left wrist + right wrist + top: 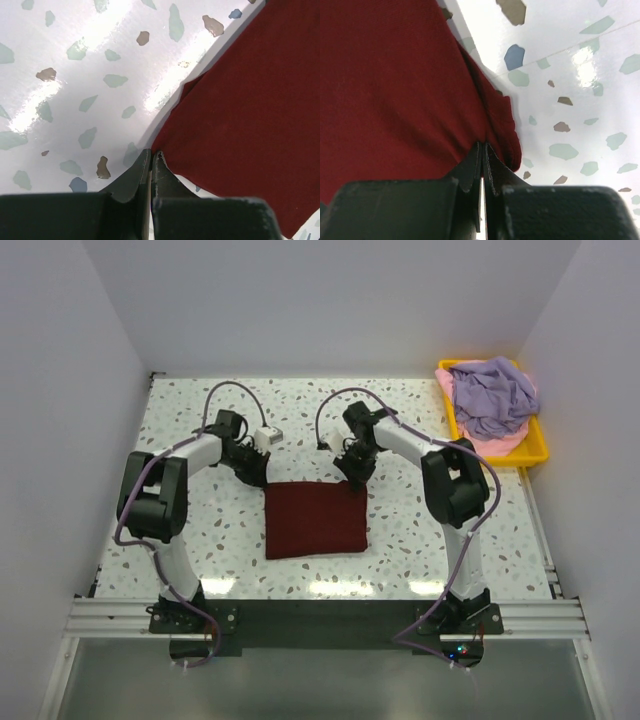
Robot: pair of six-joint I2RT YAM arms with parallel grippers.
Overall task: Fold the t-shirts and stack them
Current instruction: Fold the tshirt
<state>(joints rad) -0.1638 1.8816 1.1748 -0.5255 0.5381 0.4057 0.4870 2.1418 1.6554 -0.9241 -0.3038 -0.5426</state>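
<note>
left fingers (135, 175) and right fingers (467, 167) clench corners of the maroon t-shirt (315, 520); the left's thin pinch could slip, skewing the fold.

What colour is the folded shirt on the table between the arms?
Dark maroon red; the folded plain cloth t-shirt shows best in the top external view.

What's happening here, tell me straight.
Two robot arms are folding t-shirts. The left jaws and right jaws are each shut on a far corner of the maroon t-shirt, which lies folded on the table. The lavender t-shirt and pink t-shirt sit crumpled in the yellow tray, not yet folded.
</note>
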